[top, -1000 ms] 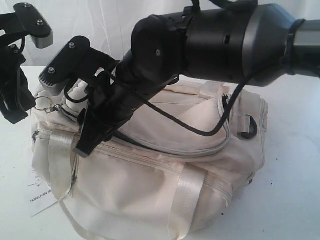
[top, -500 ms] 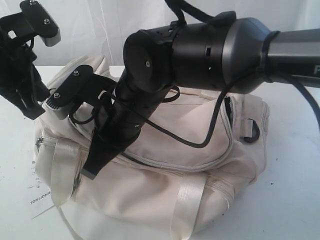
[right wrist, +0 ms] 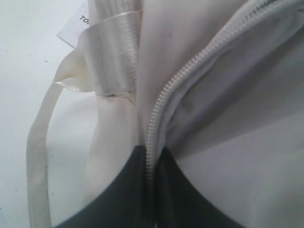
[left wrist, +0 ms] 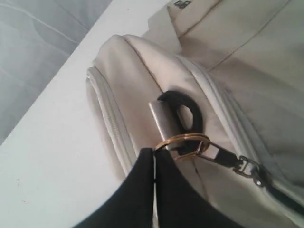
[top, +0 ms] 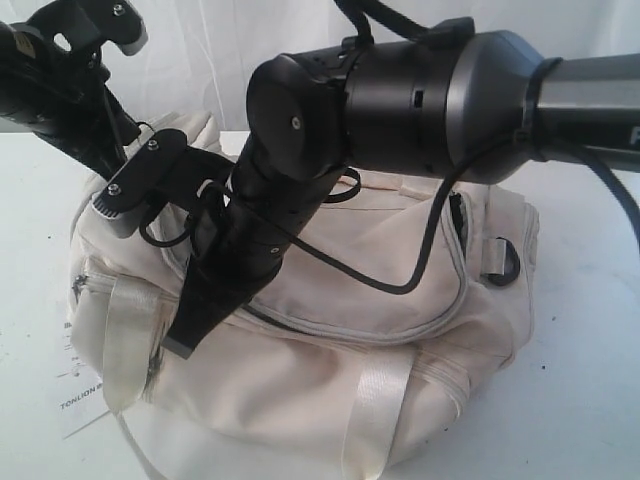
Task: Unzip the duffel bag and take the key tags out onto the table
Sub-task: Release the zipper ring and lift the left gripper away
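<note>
Exterior view: the duffel bag sits on the white surface and looks unzipped. No key tags are showing, so I'd guess they're inside. The right gripper pinches the bag's front, probably to anchor it.

Left wrist view: the left gripper is closed, pinching the brass ring on the zipper pull, set up for a tug.

Right wrist view: the right gripper is clamped on the zipper seam, keeping the fabric taut.
</note>
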`<state>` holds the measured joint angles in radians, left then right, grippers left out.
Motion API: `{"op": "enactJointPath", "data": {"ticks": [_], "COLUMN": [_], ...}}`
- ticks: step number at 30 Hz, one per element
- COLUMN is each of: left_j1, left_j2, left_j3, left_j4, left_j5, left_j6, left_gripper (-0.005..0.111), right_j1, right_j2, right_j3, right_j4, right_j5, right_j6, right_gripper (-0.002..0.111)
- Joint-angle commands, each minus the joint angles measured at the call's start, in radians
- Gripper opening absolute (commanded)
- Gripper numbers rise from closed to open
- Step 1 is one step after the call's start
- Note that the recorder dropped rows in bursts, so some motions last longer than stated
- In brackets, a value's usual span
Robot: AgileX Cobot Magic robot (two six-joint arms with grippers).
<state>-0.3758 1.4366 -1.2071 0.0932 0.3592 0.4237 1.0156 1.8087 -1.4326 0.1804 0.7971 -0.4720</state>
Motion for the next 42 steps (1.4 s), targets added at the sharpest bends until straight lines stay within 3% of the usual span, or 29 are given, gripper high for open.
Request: {"op": "enactJointPath", "data": {"ticks": [1, 7, 21, 29, 32, 37, 39, 42], "left_j1": [0.041, 0.053, 0.059, 0.079, 0.079, 0.079, 0.079, 0.079], "left_j2": [0.059, 0.178, 0.441, 0.482, 0.482, 0.469, 0.447, 0.408], "left_j3": [-0.050, -0.153, -0.434, -0.472, -0.491, -0.546, -0.571, -0.604], "left_j4": [-0.006, -0.006, -0.006, -0.006, -0.006, -0.006, -0.006, -0.006], "left_j5": [-0.135, -0.230, -0.262, -0.269, -0.199, -0.036, 0.062, 0.200], "left_j6": [-0.052, -0.054, -0.050, -0.050, -0.050, -0.050, -0.058, -0.073], "left_gripper": [0.000, 0.000, 0.000, 0.001, 0.015, 0.056, 0.062, 0.058], "right_j1": [0.001, 0.001, 0.001, 0.001, 0.001, 0.001, 0.001, 0.001], "right_j2": [-0.003, -0.003, -0.003, -0.003, -0.003, -0.003, -0.003, -0.003], "right_j3": [0.010, 0.010, 0.020, 0.027, 0.027, 0.027, 0.027, 0.027], "right_j4": [0.038, 0.054, 0.057, 0.068, 0.091, 0.099, 0.099, 0.117], "right_j5": [0.121, 0.121, 0.129, 0.141, 0.141, 0.138, 0.122, 0.096], "right_j6": [0.007, 0.007, 0.007, 0.007, 0.007, 0.007, 0.007, 0.013], "right_gripper": [0.000, 0.000, 0.000, 0.000, 0.000, 0.000, 0.000, 0.000]}}
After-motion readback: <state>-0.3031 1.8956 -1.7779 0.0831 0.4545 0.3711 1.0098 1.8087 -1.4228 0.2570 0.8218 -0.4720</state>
